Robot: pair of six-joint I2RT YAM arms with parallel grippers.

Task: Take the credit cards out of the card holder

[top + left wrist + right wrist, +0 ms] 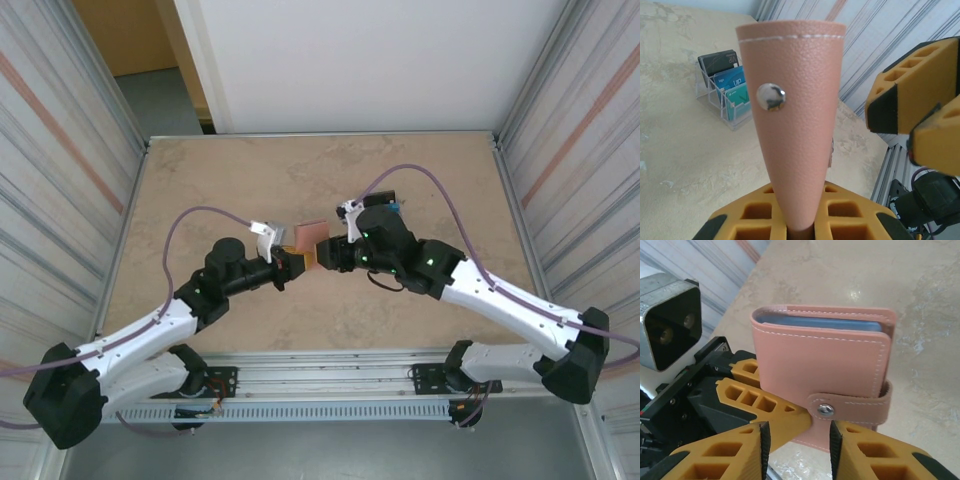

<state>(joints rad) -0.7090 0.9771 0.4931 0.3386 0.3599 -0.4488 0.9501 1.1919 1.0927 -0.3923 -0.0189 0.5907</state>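
Left gripper [293, 266] first: its yellow fingers [757, 400] are clamped tight on the lower edge of the card holder [820, 370], and the pink wallet stands up out of them. It is closed, with the snap tab [850, 407] buttoned down across the front. Along the top edge, the blue credit cards [815, 323] are tucked inside between the leather covers.

Over to the right gripper [797, 442], facing in from the other side. Its jaws stand apart with nothing pinched between them, the fingers [715, 455] just short of the wallet's tab side.

In the overhead view the two arms meet nose to nose near the middle of the table [230, 190], with the wallet between them.

Further out, towards the far right part of the table, a clear stand [715, 92] holds a dark card, a blue one and a teal one, well apart from the wallet.
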